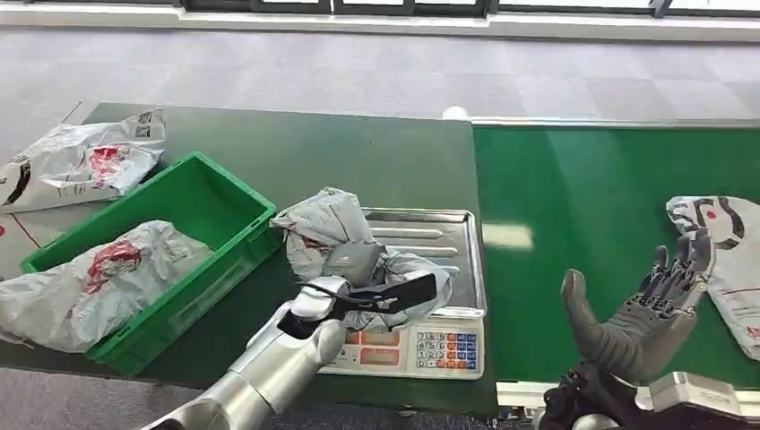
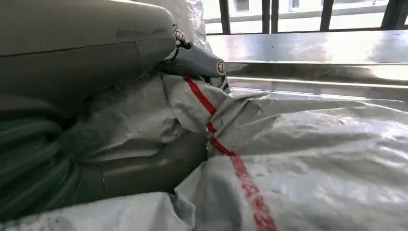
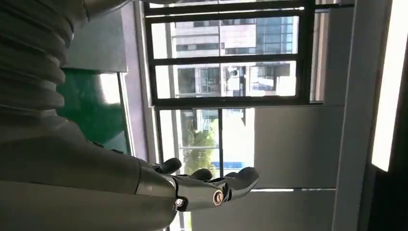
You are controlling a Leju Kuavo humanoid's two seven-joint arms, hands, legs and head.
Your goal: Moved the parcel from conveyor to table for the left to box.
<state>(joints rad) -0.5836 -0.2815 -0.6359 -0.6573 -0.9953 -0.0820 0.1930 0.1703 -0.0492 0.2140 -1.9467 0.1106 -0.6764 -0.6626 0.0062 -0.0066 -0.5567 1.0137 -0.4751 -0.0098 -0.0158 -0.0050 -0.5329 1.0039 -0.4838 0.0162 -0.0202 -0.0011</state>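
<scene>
The dark green bench [image 1: 296,152] lies on the left and the brighter green conveyor [image 1: 582,215] butts against its right edge, with a broad bare stretch of belt in its middle. A green box [image 1: 228,202] sits at an angle near the bench's left front edge, holding one grey bag [image 1: 99,278] that spills over its near rim; another bag [image 1: 81,161] lies behind it near the far left corner. Just right of the box stands a scale [image 1: 448,269] with a steel tray, against the bench's right edge. The parcel [image 1: 336,242], a crumpled grey bag with red print, lies on the tray's left part. The left hand [image 1: 358,291] grips it from the near side, fingers [image 2: 192,57] sunk into the folds. The right hand [image 1: 641,309] is raised over the belt's near edge, fingers [image 3: 240,180] spread and holding nothing. A further bag [image 1: 726,260] on the belt is cut off at the right.
</scene>
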